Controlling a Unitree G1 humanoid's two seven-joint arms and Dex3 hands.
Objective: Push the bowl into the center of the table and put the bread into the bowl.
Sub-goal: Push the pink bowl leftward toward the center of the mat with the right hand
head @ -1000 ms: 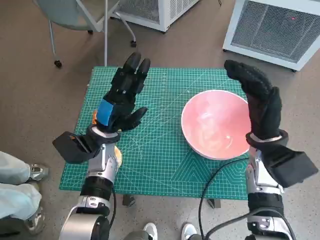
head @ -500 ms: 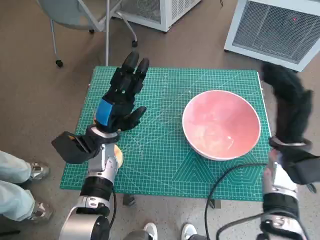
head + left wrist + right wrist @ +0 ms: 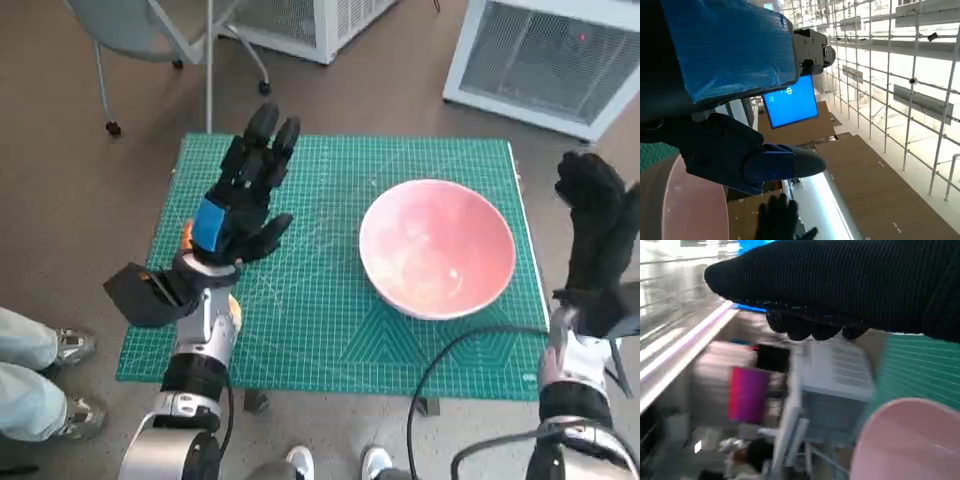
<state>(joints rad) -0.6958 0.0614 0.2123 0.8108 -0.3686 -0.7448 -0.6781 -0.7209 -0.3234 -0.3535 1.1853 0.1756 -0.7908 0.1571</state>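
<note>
The pink bowl (image 3: 437, 248) stands upright on the right half of the green mat (image 3: 320, 320), holding nothing. My left hand (image 3: 245, 195) hovers over the mat's left side, fingers spread, gripping nothing. Of the bread (image 3: 236, 312), only orange bits peek out from under my left forearm. My gloved right hand (image 3: 598, 232) is raised beyond the table's right edge, apart from the bowl and holding nothing. The left wrist view shows the blue-taped hand (image 3: 730, 45), the bowl rim (image 3: 660, 200) and the far glove (image 3: 780, 220). In the right wrist view the glove (image 3: 840, 285) sits above the bowl (image 3: 910, 440).
A chair (image 3: 150, 30) stands beyond the table's far left corner. White grilled units (image 3: 550, 60) stand behind the table. A person's shoes (image 3: 60, 345) show at the left. A black cable (image 3: 440, 360) crosses the mat's near right edge.
My right hand has swung from above the bowl's right rim out past the table's right edge. The bowl and my left hand have stayed about where they were.
</note>
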